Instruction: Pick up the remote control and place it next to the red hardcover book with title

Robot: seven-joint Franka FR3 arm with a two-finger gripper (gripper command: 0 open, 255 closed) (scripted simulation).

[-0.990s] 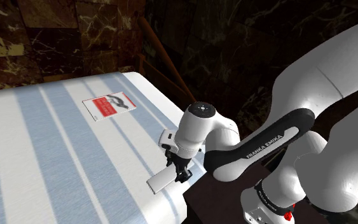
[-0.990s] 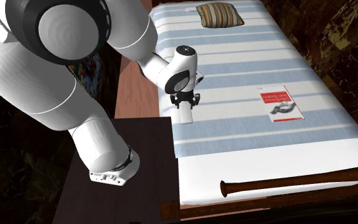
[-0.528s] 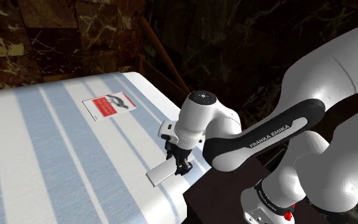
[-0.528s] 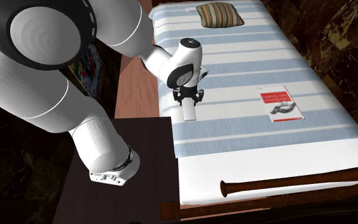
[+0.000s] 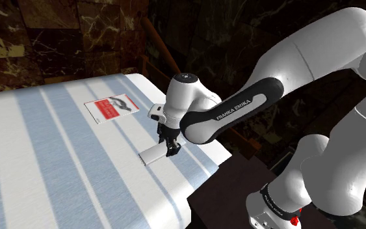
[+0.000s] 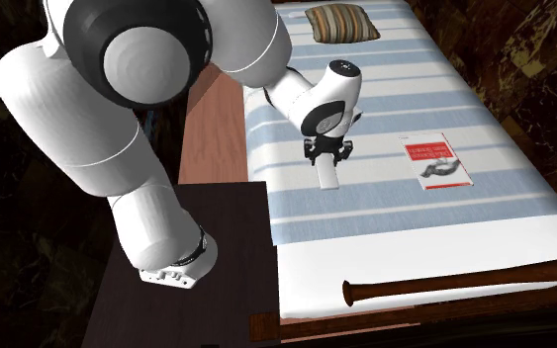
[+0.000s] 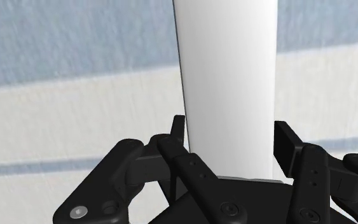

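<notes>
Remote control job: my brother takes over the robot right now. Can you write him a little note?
Gripper: jaws shut on the white remote control, held over the striped bed.
Red-and-white book lies flat on the bed, apart from the remote.
Done: remote grasped.
Left: carry it to the book, set it down beside it, open the jaws.

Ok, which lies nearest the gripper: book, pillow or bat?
The red-and-white book, nearest the gripper; the striped pillow and the bat lie farther off, at the bed's opposite ends.
</notes>
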